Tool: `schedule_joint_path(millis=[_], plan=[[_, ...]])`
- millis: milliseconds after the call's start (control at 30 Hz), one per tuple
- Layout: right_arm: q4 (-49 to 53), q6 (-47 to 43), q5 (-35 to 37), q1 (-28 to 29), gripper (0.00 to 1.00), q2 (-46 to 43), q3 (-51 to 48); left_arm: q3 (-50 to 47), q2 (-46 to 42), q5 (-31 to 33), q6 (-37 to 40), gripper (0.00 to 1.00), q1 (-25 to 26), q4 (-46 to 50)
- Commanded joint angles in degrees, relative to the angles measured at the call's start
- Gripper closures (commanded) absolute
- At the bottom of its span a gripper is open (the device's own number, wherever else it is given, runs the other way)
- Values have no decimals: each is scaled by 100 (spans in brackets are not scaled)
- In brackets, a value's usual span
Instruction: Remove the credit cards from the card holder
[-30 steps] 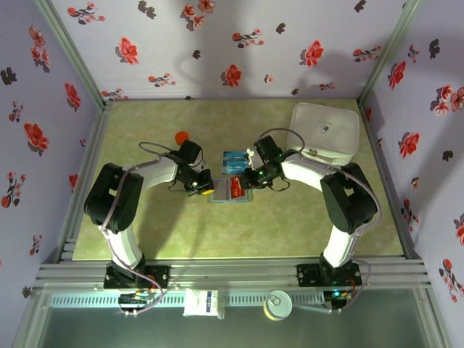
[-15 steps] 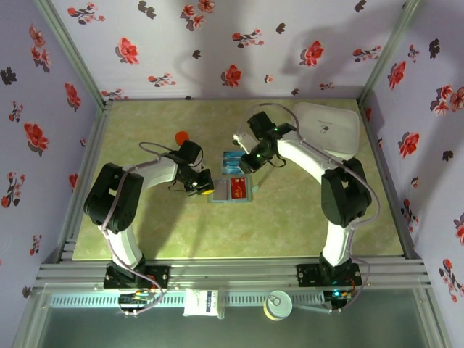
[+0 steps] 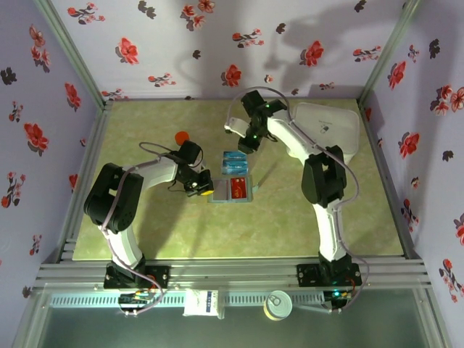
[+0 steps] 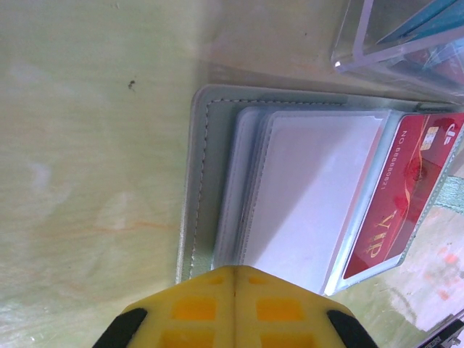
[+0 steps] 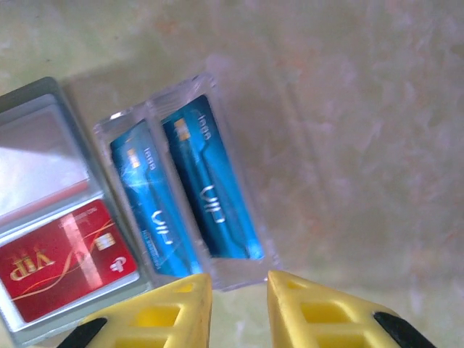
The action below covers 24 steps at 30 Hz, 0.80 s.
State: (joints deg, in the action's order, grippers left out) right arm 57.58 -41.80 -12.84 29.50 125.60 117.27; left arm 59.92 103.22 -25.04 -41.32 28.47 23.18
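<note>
Two blue cards (image 5: 206,196), glossy with pale lettering, lie side by side in a clear plastic tray (image 5: 245,181) with a divider between them, near the middle of the right wrist view. Just beside the tray, at the left edge of that view, sits the open card holder (image 5: 43,145): a flat rectangular case with rounded corners and transparent sleeves that catch the light. One red VIP card (image 5: 69,254) with gold lines is tucked in the lower sleeve.

In the left wrist view the holder shows a pale grey-green stitched border, with stacked clear sleeves that look frosted white. The table (image 5: 348,145) is a mottled yellow-green, smooth and slightly shiny.

From overhead, holder and tray lie together at the centre of the table, and a white rounded box (image 3: 330,130) stands at the upper right.

At the bottom of the left wrist view, the left gripper (image 4: 233,279) has its yellow fingers pressed together over the holder's near edge; I cannot tell whether they pinch it. The right gripper (image 5: 239,290) has its fingers slightly parted with nothing between them, hovering above the tray's near end.
</note>
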Motion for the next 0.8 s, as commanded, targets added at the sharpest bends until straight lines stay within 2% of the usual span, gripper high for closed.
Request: schedule_joint_path(millis=[0, 167, 533, 767], plan=[[641, -500, -5, -4, 71, 385, 638, -68, -14, 76, 157, 95, -61, 140], [656, -643, -103, -1, 69, 745, 981, -51, 43, 64, 156, 95, -70, 117], [335, -671, -179, 17, 66, 1171, 1095, -59, 84, 43, 151, 95, -87, 109], [333, -704, -160, 65, 69, 1361, 1179, -95, 58, 48, 159, 95, -102, 113]])
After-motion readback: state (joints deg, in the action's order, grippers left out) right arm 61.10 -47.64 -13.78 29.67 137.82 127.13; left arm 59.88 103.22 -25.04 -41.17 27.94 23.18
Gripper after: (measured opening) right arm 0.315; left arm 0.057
